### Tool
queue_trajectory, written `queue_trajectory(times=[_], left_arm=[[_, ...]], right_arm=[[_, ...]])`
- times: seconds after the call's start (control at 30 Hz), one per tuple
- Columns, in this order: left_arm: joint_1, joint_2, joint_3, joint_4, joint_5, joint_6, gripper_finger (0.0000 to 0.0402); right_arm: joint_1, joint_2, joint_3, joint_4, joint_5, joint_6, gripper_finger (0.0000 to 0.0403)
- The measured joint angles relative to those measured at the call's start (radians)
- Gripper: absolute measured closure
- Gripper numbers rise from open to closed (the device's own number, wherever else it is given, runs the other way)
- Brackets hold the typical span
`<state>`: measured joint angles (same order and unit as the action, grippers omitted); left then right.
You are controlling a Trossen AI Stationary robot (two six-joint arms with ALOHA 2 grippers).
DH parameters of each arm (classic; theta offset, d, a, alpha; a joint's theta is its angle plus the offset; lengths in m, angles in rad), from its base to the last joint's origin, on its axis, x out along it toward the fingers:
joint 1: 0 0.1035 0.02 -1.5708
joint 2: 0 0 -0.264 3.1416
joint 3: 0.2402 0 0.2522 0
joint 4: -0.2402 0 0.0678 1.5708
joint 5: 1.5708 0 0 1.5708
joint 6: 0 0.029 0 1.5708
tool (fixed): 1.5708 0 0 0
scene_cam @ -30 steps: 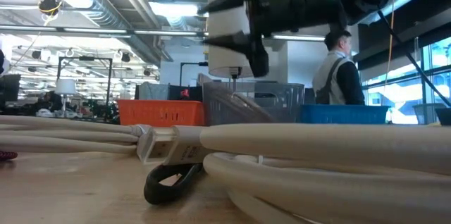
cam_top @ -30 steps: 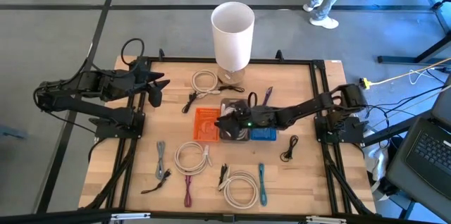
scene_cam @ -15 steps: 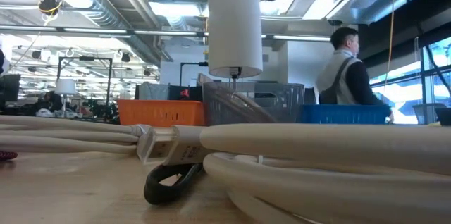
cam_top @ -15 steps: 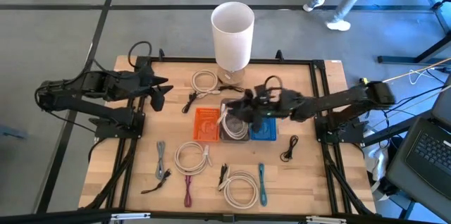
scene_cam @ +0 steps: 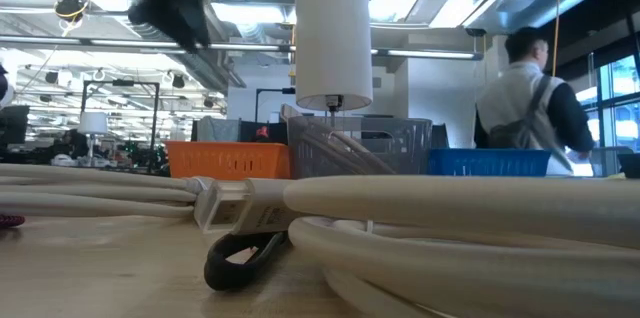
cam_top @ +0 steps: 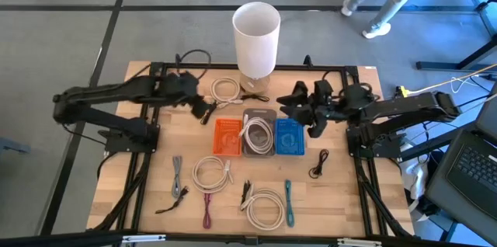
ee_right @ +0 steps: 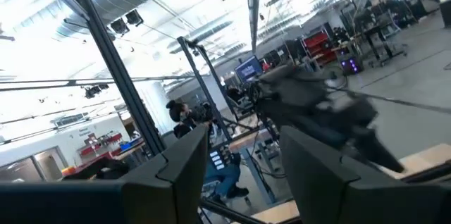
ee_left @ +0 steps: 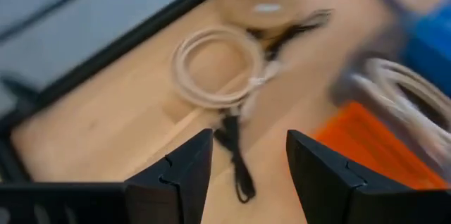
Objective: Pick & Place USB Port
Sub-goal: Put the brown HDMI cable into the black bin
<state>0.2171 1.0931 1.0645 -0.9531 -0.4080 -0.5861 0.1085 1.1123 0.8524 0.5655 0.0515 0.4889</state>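
Several coiled cables lie on the wooden table. A short black cable (cam_top: 209, 112) lies flat beside a white coil (cam_top: 226, 88). My left gripper (cam_top: 199, 101) hovers open above the black cable (ee_left: 236, 155), a finger standing to each side of it in the left wrist view (ee_left: 248, 139). A white cable coil (cam_top: 258, 133) rests inside the clear middle bin (cam_top: 259, 114), between the orange bin (cam_top: 227, 137) and the blue bin (cam_top: 290, 137). My right gripper (cam_top: 295, 106) is open, raised off the table right of the bins, and its wrist view (ee_right: 243, 136) looks into the room.
A tall white cylinder (cam_top: 256, 36) stands at the far edge behind the bins. More cables lie near the table's near edge: white coils (cam_top: 211, 174) (cam_top: 265, 206), a grey cable (cam_top: 178, 177), a purple one (cam_top: 208, 208), a teal one (cam_top: 288, 203), a black one (cam_top: 318, 164). A person (scene_cam: 525, 108) walks beyond the table.
My right gripper has risen from over the middle bin and drawn back toward the table's right and far side, leaving the white coil uncovered in that bin. My left arm has reached toward the table's right, bringing its gripper over the short black cable.
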Motion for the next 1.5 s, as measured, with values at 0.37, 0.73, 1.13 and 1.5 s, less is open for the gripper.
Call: queue_trajectory(times=[0.37, 0.73, 1.13, 1.5], left_arm=[[0.316, 0.348, 0.0, 0.129, 0.204, -0.078, 0.0226], [0.367, 0.558, 0.0, 0.277, 0.242, -0.069, 0.0226], [0.414, 0.672, 0.0, 0.34, 0.235, -0.091, 0.0226], [0.436, 0.737, 0.0, 0.375, 0.242, -0.075, 0.0258]], right_arm=[[0.002, -0.002, 0.0, -0.081, -0.001, 0.027, 0.0222], [0.002, -0.002, 0.0, -0.092, -0.004, 0.028, 0.0222], [0.002, -0.002, 0.0, -0.102, -0.004, 0.034, 0.0222], [0.002, -0.002, 0.0, -0.145, -0.03, 0.084, 0.0222]])
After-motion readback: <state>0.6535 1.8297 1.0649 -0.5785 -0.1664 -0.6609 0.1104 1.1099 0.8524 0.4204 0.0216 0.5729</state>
